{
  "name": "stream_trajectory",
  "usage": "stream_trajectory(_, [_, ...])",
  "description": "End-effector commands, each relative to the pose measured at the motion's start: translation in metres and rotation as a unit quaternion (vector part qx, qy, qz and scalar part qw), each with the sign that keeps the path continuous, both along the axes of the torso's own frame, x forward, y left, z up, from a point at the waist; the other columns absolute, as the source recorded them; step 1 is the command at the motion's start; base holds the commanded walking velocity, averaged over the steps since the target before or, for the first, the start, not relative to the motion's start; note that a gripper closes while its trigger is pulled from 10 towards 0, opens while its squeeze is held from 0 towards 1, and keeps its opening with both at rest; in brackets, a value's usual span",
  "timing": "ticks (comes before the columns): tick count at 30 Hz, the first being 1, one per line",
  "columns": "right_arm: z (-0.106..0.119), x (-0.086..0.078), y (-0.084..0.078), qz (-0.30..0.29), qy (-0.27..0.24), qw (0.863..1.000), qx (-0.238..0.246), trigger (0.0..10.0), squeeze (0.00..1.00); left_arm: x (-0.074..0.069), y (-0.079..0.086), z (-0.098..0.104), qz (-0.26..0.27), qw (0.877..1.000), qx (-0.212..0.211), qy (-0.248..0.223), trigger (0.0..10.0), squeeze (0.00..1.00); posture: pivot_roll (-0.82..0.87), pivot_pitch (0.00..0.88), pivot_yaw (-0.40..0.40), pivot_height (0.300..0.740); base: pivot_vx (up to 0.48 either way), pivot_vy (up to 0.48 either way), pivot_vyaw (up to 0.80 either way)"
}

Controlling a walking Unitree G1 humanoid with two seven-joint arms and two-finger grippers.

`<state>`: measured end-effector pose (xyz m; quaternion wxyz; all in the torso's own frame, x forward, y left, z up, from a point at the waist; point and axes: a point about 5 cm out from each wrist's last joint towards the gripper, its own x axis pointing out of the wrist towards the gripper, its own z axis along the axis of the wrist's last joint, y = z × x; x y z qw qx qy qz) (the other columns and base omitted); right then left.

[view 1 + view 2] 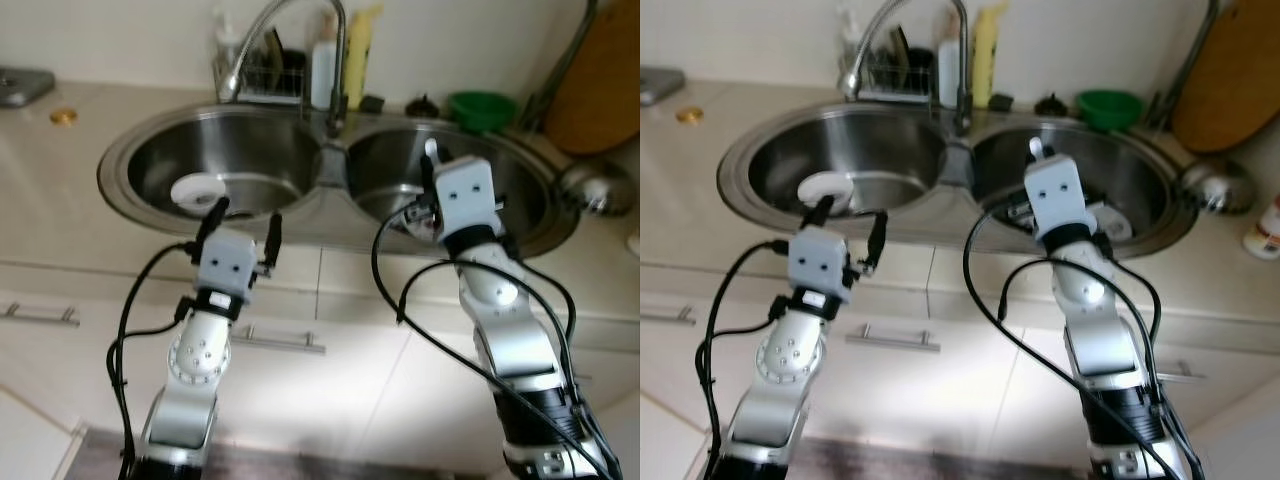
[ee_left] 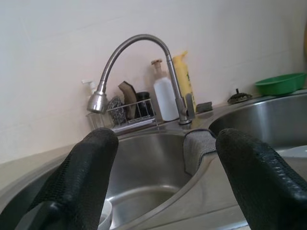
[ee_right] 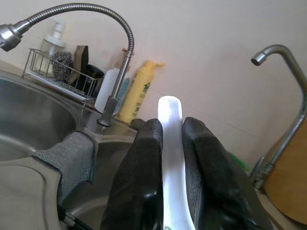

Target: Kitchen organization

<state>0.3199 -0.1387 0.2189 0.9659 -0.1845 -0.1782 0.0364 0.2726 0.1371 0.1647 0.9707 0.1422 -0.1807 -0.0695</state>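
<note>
Two silver arms are raised before a double steel sink (image 1: 130,150) set in a pale counter (image 1: 60,150). At centre right of the left eye view, the right gripper (image 3: 170,139) is closed on a slim white utensil handle (image 3: 171,143), held upright above the right basin. It is judged light, stiff and smooth, so slippery; a firm mid-handle pinch seems wise. At lower left, the left gripper (image 1: 240,225) is held wide apart, empty, near the left basin holding a white dish (image 1: 197,190).
</note>
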Motion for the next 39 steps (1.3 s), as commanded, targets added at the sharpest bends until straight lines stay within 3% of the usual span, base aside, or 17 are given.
stream_trajectory(1, [0.002,0.001,0.0,0.001,-0.001,1.0,-0.001,10.0,0.0,0.0,0.0,0.002,0.001,1.0,-0.001,-0.004,10.0,0.0,0.06,0.0,-0.059,0.74,0.0,0.0,0.0])
stream_trajectory(16, [-0.005,0.003,0.002,0.002,0.011,1.0,0.002,10.0,0.0,-0.001,0.0,0.001,0.0,1.0,-0.002,-0.005,10.0,0.0,0.07,0.0,-0.06,0.74,0.264,0.0,0.0])
stream_trajectory(30, [-0.007,0.005,0.002,-0.001,0.018,1.0,0.005,10.0,0.0,-0.002,-0.003,0.001,-0.004,1.0,-0.002,-0.005,10.0,0.0,0.07,0.0,-0.059,0.74,0.0,0.0,0.0])
stream_trajectory(35, [-0.016,0.014,-0.003,0.0,0.059,0.998,0.03,10.0,0.0,-0.002,-0.002,0.002,-0.004,1.0,-0.004,-0.006,10.0,0.0,0.06,0.0,-0.057,0.74,0.0,0.0,0.0])
stream_trajectory(39, [-0.032,0.032,-0.007,-0.008,0.111,0.993,0.044,10.0,0.0,-0.001,-0.004,0.002,-0.007,1.0,-0.004,-0.007,10.0,0.0,0.07,0.0,-0.055,0.74,0.0,0.0,0.0])
